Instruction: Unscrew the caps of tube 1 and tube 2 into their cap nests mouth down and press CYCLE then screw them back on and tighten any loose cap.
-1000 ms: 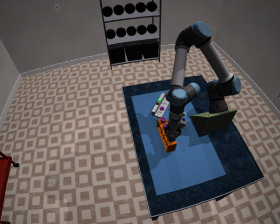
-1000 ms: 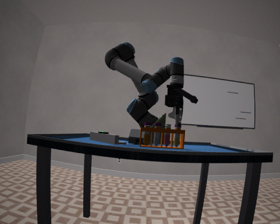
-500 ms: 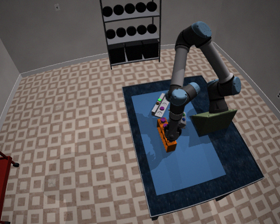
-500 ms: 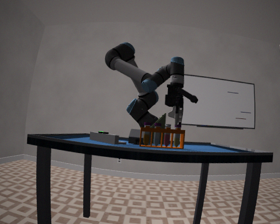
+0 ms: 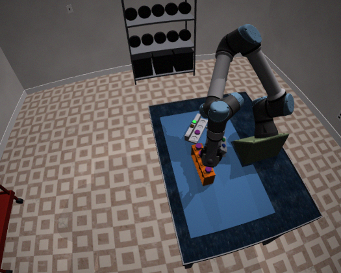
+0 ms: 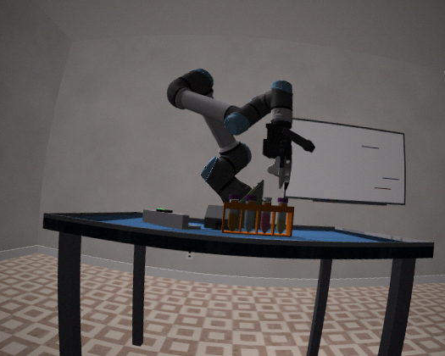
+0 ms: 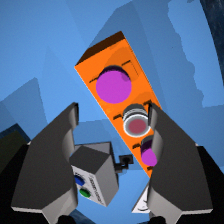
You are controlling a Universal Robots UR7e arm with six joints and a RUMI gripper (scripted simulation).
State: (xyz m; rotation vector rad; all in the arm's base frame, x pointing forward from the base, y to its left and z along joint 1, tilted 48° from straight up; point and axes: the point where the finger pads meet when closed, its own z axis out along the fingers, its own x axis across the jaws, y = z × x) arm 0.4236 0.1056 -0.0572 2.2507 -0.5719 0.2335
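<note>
The orange decapping station [image 5: 197, 166] [image 6: 292, 225] [image 7: 90, 65] holds four tubes. Tube 1's purple cap [image 5: 208, 169] [image 6: 282, 199] [image 7: 113, 86] is on its tube. Tube 2 [image 6: 266, 199] [image 7: 137, 125] is open at the top. Tube 3's cap [image 6: 251, 197] [image 7: 149, 155] and tube 4's cap [image 5: 199, 146] [image 6: 234, 197] are on. In the grey cap tray [image 5: 189, 134] [image 6: 167, 218], a purple cap [image 5: 197, 132] lies in nest 2; nest 1 is empty. The green lamp [image 5: 194, 121] [image 6: 163, 210] is lit. My gripper [image 6: 285, 195] [image 7: 113, 104] is open and empty, just above tube 1's cap.
The grey key housing [image 5: 225, 151] [image 6: 214, 216] [image 7: 100, 162] stands beside the rack on the arm's side, with the blue key [image 5: 223, 145] [image 7: 79, 180] and the green key [image 5: 223, 139] [image 7: 85, 193]. A green slanted block [image 5: 261, 151] stands near the arm's base.
</note>
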